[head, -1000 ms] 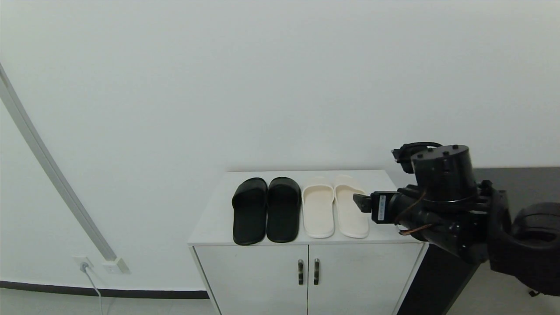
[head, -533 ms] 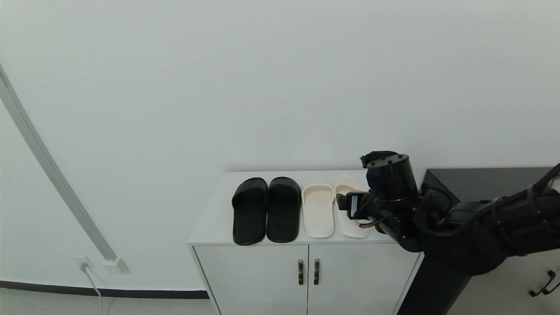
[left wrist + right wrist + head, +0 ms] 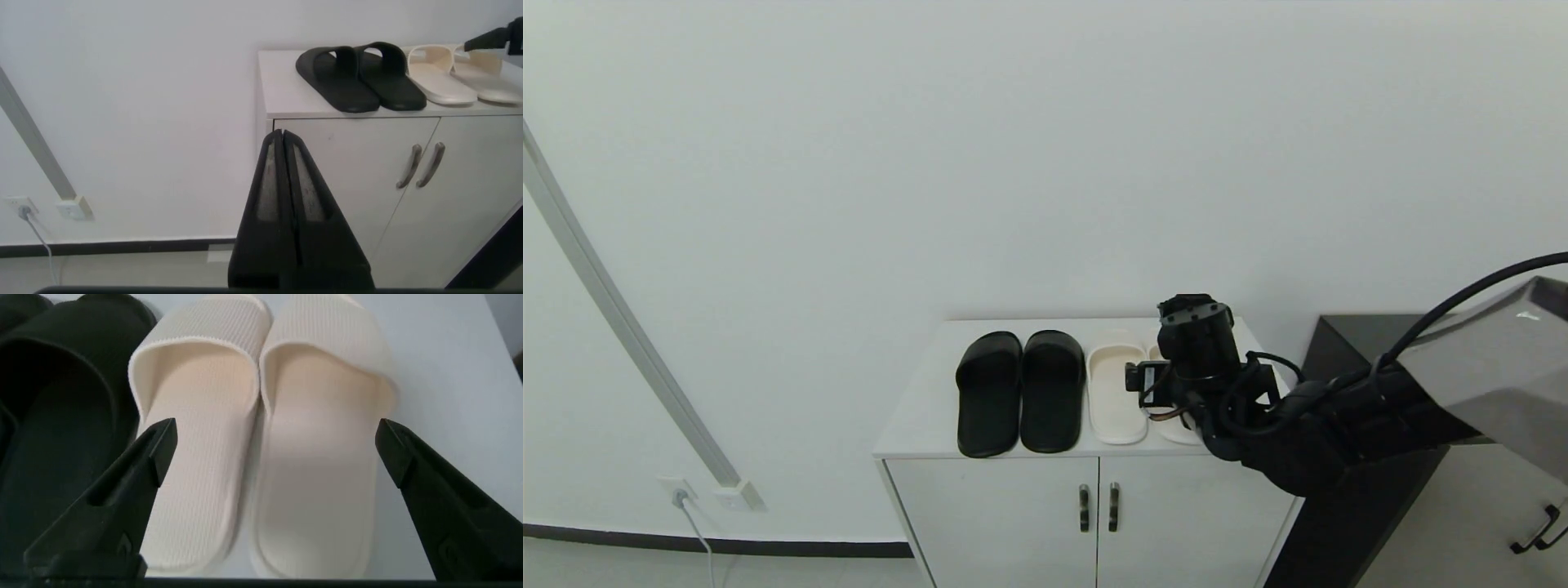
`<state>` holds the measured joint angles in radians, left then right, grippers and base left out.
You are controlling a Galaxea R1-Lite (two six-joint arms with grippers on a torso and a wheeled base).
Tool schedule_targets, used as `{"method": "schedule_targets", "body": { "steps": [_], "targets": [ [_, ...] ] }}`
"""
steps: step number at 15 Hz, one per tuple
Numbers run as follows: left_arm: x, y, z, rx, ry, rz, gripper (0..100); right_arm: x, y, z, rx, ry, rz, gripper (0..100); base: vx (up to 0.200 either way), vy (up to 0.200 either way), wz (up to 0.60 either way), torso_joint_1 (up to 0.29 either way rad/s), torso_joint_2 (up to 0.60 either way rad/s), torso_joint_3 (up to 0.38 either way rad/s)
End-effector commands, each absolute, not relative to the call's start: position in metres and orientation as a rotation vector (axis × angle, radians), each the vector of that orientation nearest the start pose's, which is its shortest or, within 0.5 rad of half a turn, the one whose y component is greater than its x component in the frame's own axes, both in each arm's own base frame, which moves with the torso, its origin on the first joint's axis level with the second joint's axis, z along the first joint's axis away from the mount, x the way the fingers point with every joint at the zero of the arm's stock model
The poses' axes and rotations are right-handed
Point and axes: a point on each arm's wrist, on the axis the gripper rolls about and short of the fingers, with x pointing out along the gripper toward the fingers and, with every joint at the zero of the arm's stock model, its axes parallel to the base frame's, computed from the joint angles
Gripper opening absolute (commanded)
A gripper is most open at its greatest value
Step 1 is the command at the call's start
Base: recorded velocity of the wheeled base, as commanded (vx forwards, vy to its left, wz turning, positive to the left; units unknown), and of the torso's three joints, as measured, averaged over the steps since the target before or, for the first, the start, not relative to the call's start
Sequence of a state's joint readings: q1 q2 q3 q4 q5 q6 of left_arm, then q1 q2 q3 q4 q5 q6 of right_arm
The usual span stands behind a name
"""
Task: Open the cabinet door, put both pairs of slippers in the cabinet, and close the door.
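Your right gripper hangs over the cream slippers, jaws spread wide and holding nothing. One finger stands above the seam between the cream pair and the black slippers, the other past the outer cream slipper. You cannot tell whether they touch anything.

Both pairs lie side by side on the cabinet top with heels at its front edge. The black pair is left of the middle, the cream pair toward the right edge. Below, both cabinet doors are closed, with their handles together at the middle seam.

Your left gripper sits low, well off the front left corner, fingers pressed together on nothing. A black unit stands just beside the cabinet's right side, under your right arm. A wall socket with a cable is off to the left.
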<state>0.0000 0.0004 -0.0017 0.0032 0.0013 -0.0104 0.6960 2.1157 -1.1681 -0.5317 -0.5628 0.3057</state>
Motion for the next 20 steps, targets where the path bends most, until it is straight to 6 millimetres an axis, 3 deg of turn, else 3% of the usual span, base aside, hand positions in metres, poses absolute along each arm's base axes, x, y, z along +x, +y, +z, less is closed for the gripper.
{"method": "schedule_targets", "body": {
  "steps": [1,7,13,18,19,20],
  "targets": [
    [-0.023,0.000,0.076,-0.011,0.003,0.002,0,0.336,0.262,0.095,0.013,0.358,0.075,100,0.000,0.000,0.00,0.000,0.00,0.000],
    [-0.023,0.000,0.076,-0.011,0.003,0.002,0,0.372,0.267,0.074,0.023,0.311,0.042,100,0.000,0.000,0.00,0.000,0.00,0.000],
    [-0.023,0.000,0.076,-0.011,0.003,0.002,0,0.397,0.268,0.071,-0.002,0.268,0.028,100,0.000,0.000,0.00,0.000,0.00,0.000],
    [-0.023,0.000,0.076,-0.011,0.003,0.002,0,0.402,0.272,0.066,-0.006,0.262,0.036,100,0.000,0.000,0.00,0.000,0.00,0.000],
    [-0.023,0.000,0.076,-0.011,0.003,0.002,0,0.402,0.272,0.064,-0.006,0.265,0.034,0,0.000,0.000,0.00,0.000,0.00,0.000],
    [-0.023,0.000,0.076,-0.011,0.003,0.002,0,0.404,0.270,0.064,-0.006,0.266,0.031,0,0.000,0.000,0.00,0.000,0.00,0.000]
  ]
}}
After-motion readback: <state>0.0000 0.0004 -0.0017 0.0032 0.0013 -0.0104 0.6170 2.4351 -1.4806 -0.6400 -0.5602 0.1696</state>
